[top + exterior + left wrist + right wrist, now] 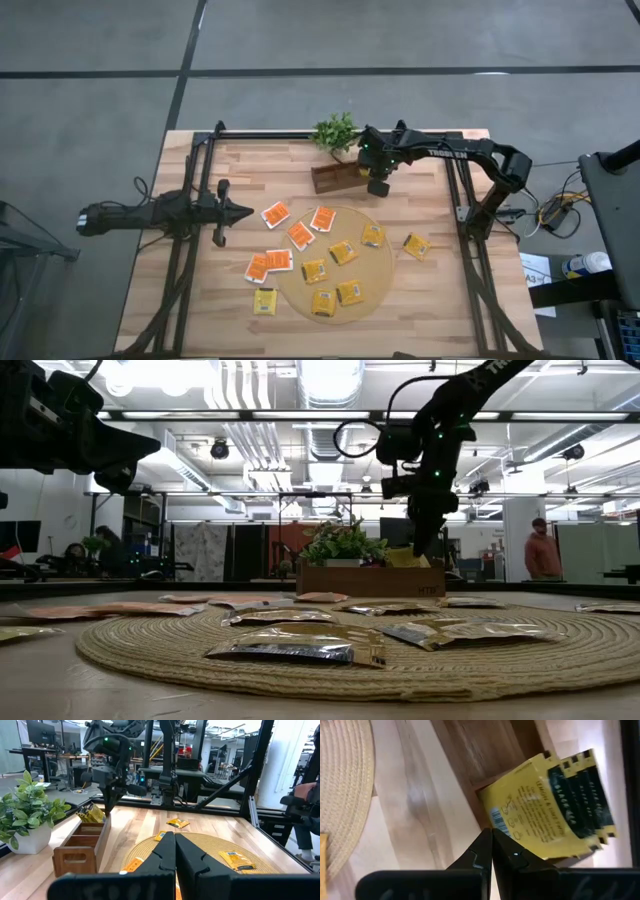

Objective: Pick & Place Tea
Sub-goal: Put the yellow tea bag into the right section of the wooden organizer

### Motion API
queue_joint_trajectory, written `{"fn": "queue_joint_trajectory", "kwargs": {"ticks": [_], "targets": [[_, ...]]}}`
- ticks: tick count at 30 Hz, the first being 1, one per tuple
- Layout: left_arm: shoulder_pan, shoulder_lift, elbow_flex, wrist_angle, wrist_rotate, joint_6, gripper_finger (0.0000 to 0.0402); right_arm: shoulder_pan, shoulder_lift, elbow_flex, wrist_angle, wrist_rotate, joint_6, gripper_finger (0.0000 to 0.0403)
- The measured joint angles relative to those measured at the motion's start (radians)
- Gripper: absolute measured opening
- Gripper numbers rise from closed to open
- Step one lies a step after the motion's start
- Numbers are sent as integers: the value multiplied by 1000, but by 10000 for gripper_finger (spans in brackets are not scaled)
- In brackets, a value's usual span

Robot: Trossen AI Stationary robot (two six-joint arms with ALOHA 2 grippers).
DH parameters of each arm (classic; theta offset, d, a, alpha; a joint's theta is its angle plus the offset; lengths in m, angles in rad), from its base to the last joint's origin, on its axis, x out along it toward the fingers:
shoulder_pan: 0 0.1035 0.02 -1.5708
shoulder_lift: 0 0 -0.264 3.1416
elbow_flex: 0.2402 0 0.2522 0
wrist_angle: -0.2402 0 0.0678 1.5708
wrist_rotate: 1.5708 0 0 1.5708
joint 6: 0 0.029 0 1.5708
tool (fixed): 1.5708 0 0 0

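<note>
Right wrist view – yellow tea packets (555, 805) in wooden box (490, 750) | high view – hidden

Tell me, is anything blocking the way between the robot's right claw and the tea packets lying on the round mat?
Nothing visible does. The right gripper, jaws shut, hovers over the wooden box; bare tabletop lies between it and the tea packets on the mat.

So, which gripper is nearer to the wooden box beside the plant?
The right. The right gripper hangs directly over the wooden box, where yellow tea packets stand. The left gripper waits well away from it, past the round mat's left edge.
</note>
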Motion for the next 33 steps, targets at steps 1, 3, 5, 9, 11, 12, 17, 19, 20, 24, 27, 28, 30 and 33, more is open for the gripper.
{"fn": "queue_joint_trajectory", "kwargs": {"ticks": [1,3,5,9,11,12,17,19,20,24,27,28,30,33], "targets": [[0,0,0,0,0,0,0,0,7,-1,1,0,-5,8],[0,0,0,0,0,0,0,0,21,-2,4,0,-8,8],[0,0,0,0,0,0,0,0,31,-2,22,1,-10,8],[0,0,0,0,0,0,0,1,46,-2,59,23,-6,8],[0,0,0,0,0,0,0,1,48,-2,74,55,-1,8],[0,0,0,0,0,0,0,1,50,-2,73,62,-1,8],[0,0,0,0,0,0,0,1,59,-2,76,90,-3,8],[0,0,0,0,0,0,0,1,63,-2,81,116,-3,8],[0,0,0,0,0,0,0,1,65,-2,81,136,-2,8],[0,0,0,0,0,0,0,0,69,-2,82,162,-8,8],[0,0,0,0,0,0,0,1,69,-2,89,161,2,8],[0,0,0,0,0,0,0,1,69,-2,92,161,7,8],[0,0,0,0,0,0,0,1,69,-2,92,161,11,8],[0,0,0,0,0,0,0,1,69,-2,84,120,12,8]]}}
